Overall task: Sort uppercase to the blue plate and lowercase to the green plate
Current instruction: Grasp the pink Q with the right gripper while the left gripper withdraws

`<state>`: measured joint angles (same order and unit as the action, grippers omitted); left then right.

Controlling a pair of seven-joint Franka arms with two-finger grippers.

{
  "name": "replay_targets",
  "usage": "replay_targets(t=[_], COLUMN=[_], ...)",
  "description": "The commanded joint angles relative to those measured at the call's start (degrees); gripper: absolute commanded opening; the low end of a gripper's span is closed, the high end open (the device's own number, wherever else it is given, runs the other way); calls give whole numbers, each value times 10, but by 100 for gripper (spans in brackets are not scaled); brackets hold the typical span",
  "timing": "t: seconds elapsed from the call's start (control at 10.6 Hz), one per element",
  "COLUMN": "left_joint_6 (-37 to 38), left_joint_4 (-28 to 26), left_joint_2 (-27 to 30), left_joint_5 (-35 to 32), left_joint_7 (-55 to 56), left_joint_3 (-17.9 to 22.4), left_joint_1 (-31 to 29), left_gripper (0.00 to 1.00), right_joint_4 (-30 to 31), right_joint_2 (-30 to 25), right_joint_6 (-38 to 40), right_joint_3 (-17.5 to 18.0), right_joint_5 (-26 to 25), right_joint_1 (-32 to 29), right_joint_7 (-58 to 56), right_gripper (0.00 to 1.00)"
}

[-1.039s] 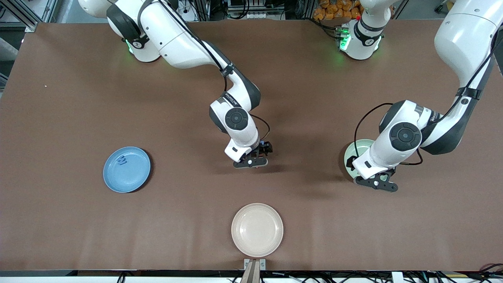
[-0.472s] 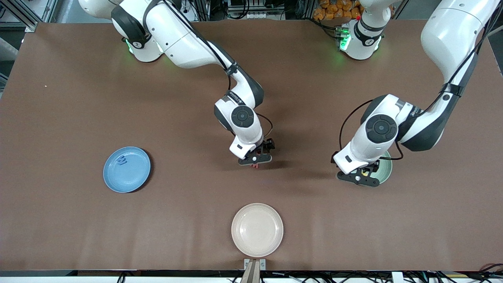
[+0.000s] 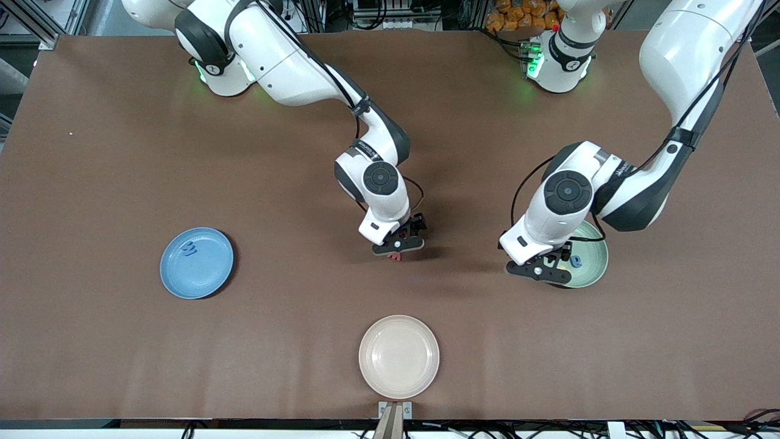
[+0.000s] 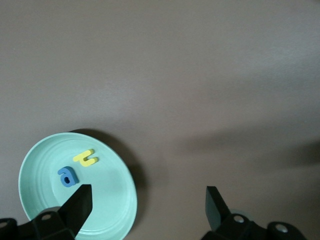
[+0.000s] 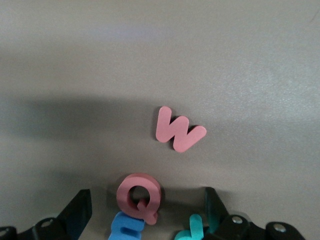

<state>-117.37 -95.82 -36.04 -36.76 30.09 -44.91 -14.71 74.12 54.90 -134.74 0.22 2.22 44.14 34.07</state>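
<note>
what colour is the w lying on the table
Red, pinkish in tone; the w shows best in the right wrist view.

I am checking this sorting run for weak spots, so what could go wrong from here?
1. The right claw stands open over crowded letters: the red Q touches a blue letter, with a teal letter beside it. A grasp could catch two.
2. The red w lies close by and could be nudged.
3. The open left claw hangs over the green plate's rim; descending could knock the plate holding the blue a and yellow letter.
</note>
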Motion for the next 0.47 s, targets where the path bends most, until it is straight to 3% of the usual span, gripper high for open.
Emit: replay_targets(t=[0.0,0.38], left_joint_6=[14,14], left_joint_4=[8,8], left_joint_2=[7,1], left_joint_5=[14,14], left_joint_7=[35,97], left_joint_3=[3,3], left_joint_1=[26,63], left_gripper=[100,100], right_joint_4=[-21,-25], right_joint_2=[14,14], right_joint_6=[6,2], right_joint_3=[-6,-5], right_joint_5=[-35,-39], right_joint_1=[6,5], right_joint_7=[11,11], right_gripper=[100,100])
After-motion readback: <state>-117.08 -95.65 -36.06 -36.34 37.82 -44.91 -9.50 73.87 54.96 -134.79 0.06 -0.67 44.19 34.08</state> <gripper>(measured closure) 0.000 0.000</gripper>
